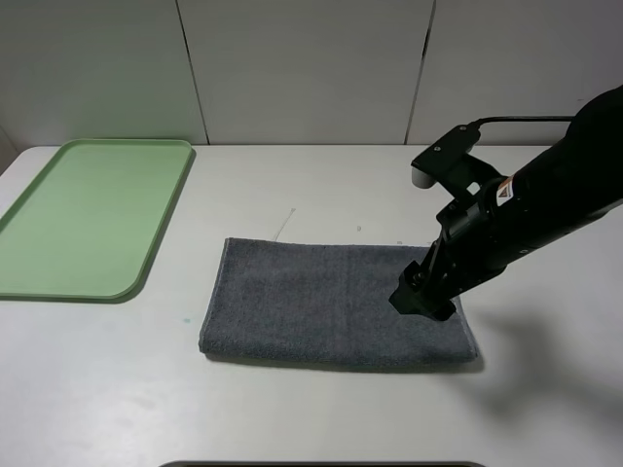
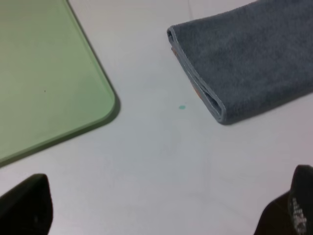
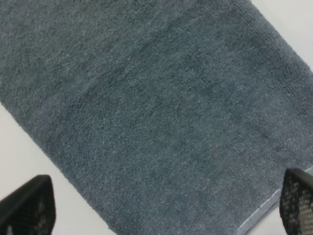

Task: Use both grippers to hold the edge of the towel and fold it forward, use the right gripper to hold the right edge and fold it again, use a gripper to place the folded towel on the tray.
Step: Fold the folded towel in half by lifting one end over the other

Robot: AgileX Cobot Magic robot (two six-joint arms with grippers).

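Nearest us, the right gripper (image 1: 425, 297) hangs wide open over the three-o'clock end of the towel (image 1: 311, 306). The towel lies at centre, already doubled once, we judge. The second fold and the move to the tray (image 1: 167, 219), at ten o'clock, are not yet done. The left gripper (image 2: 156, 210), also wide, holds nothing.

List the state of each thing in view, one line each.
towel: folded, flat on the table, not held.
tray: beside the towel, nothing on it.
left tool: open, empty, above bare table.
right tool: open, empty, over the towel's right end.
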